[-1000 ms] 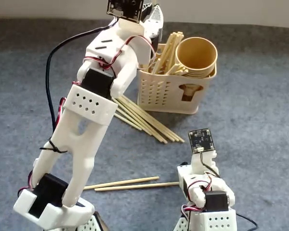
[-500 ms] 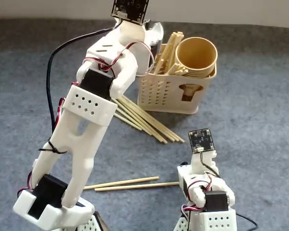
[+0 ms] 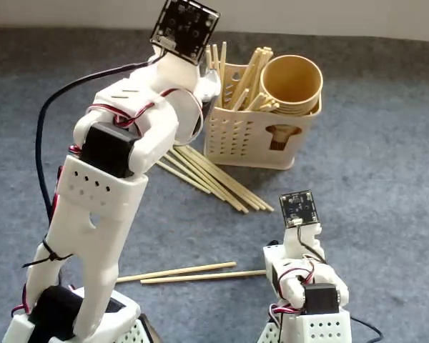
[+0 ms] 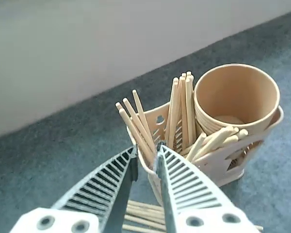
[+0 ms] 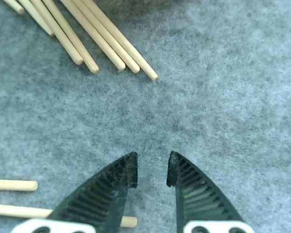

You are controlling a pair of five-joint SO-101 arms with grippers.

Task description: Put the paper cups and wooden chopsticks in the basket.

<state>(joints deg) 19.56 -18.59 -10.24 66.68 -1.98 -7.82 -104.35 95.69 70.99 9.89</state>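
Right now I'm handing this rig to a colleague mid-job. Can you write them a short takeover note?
Left gripper: fingers open, empty, by the basket rim.
Right gripper: fingers open, empty, low over the carpet.
Done: stacked cups and several chopsticks stand in the basket.
Left: a bundle of chopsticks lies on the carpet beside the basket, and a pair lies nearer the arm bases. All of these must go into the basket.
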